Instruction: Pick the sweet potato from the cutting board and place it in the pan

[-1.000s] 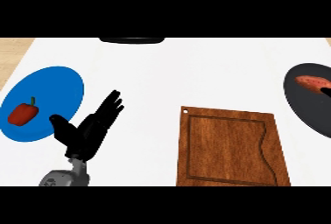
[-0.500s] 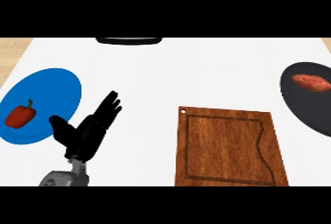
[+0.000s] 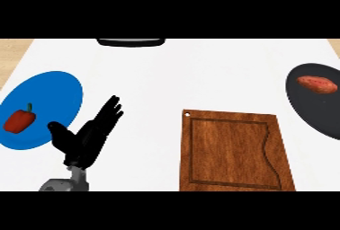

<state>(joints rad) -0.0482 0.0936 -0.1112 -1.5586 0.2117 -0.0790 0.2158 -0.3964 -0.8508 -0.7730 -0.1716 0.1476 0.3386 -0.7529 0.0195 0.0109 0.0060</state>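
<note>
1. Orange-brown and oblong, the sweet potato (image 3: 317, 83) lies in the dark pan (image 3: 319, 117) at the right edge of my head view, in the pan's upper part, with black pan floor showing all round it.
2. I see the pan only in part — its right side runs out of the picture.
3. Below and left of the pan sits the wooden cutting board (image 3: 234, 150), reddish-brown, with a routed groove inside its border and a small hole at its upper left corner; nothing rests on it. Board and pan lie near each other, and I cannot tell whether they touch.
4. On my left side the left hand (image 3: 87, 137) comes up from the lower edge on its grey forearm. Its fingers are straight and close together, pointing up and to the right, the thumb out to the left; it holds nothing.
5. The thumb reaches to the lower right rim of the blue plate (image 3: 54, 94), or lies just over it.
6. On that plate lies a red bell pepper (image 3: 19, 121) with a dark stem, near the plate's left side and apart from the hand.
7. At the top edge, a dark rounded object (image 3: 131, 42) shows only as a sliver — I cannot tell what it is.
8. All of it stands on the white counter (image 3: 199, 76); a strip of pale wood (image 3: 13, 49) shows at the upper left corner.
9. My right hand shows nowhere in the view.
</note>
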